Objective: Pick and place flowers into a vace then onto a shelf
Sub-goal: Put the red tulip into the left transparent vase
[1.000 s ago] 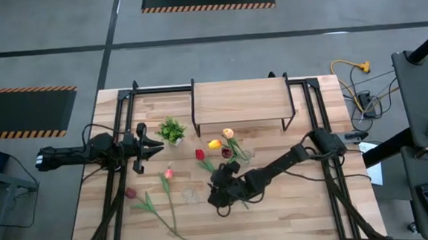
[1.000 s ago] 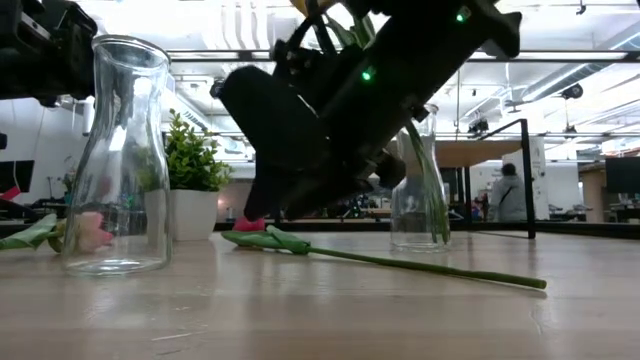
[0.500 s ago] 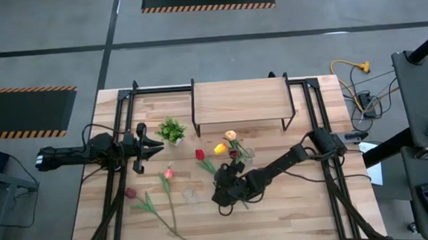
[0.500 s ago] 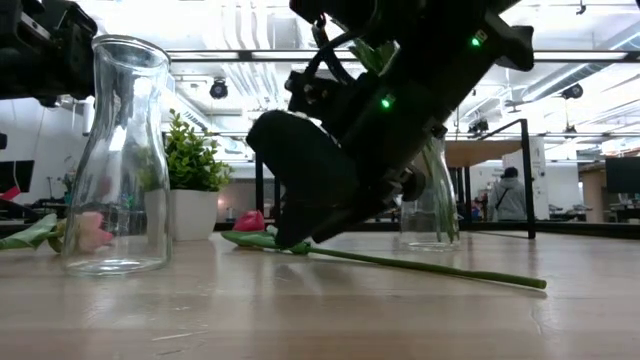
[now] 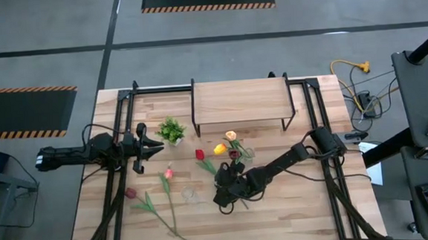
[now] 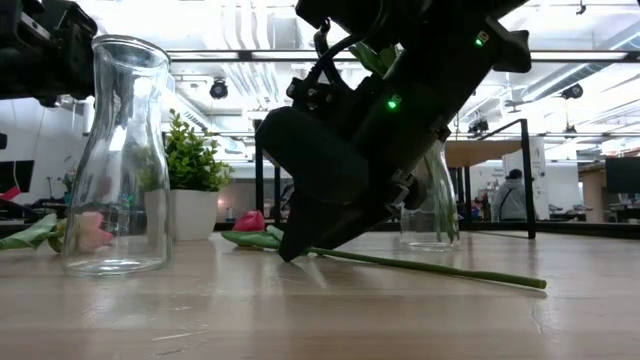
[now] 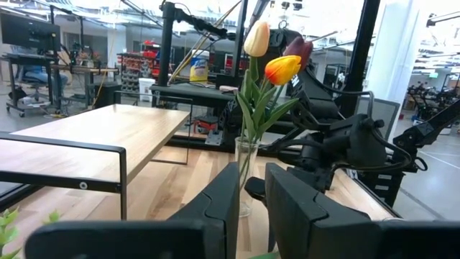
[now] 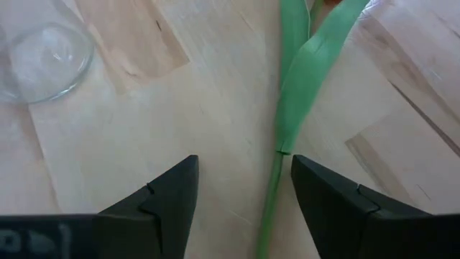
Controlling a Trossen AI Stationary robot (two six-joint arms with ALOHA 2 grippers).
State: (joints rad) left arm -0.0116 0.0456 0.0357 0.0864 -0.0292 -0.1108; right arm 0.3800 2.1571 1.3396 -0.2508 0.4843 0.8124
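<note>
Dropping lower than a second ago, our right pincer (image 8: 241,205) now straddles the red tulip's stem (image 8: 272,194) on the worktop (image 5: 294,204), fingers apart, nothing gripped yet. Grasp looks imminent. Left pincer (image 5: 156,144) waits slightly open near the plant (image 5: 171,128).

Red tulip (image 5: 199,155) flat on desk, stem btwn my pincer (image 8: 241,198) tips; three tulips (image 7: 272,57) upright in vase; shelf (image 5: 239,101) bare.
</note>
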